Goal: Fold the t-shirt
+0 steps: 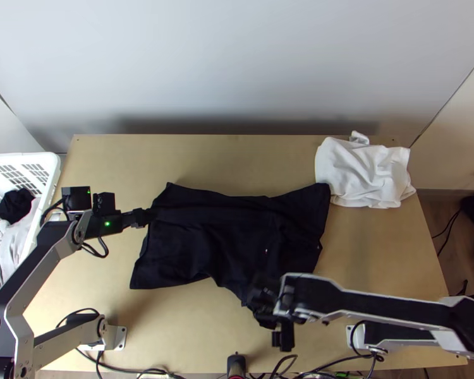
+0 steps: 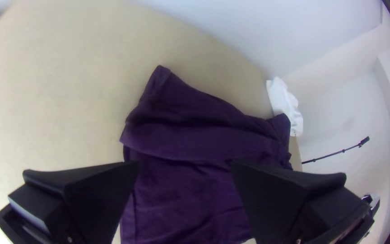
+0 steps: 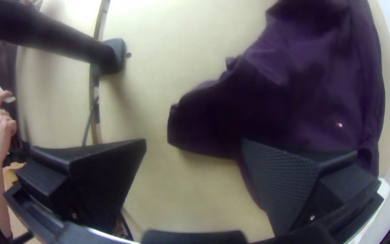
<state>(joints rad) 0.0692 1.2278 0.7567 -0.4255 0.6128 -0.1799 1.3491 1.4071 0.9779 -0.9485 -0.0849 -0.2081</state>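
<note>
Dark t-shirt (image 1: 218, 243) beneath and between the two grippers, spread, rumpled.
Left gripper (image 1: 150, 216): fingers wide apart at the shirt's side edge; contact cannot be told. Right gripper (image 1: 262, 295): fingers wide apart over its near, protruding part; white cloth (image 1: 362, 174) well apart from both.

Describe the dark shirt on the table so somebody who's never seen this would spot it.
On the light wooden table, the dark shirt lies wrinkled and loosely spread across the middle. Its tiny red-and-white mark and dark colour set it apart from the bunched white cloth near the far right corner.
</note>
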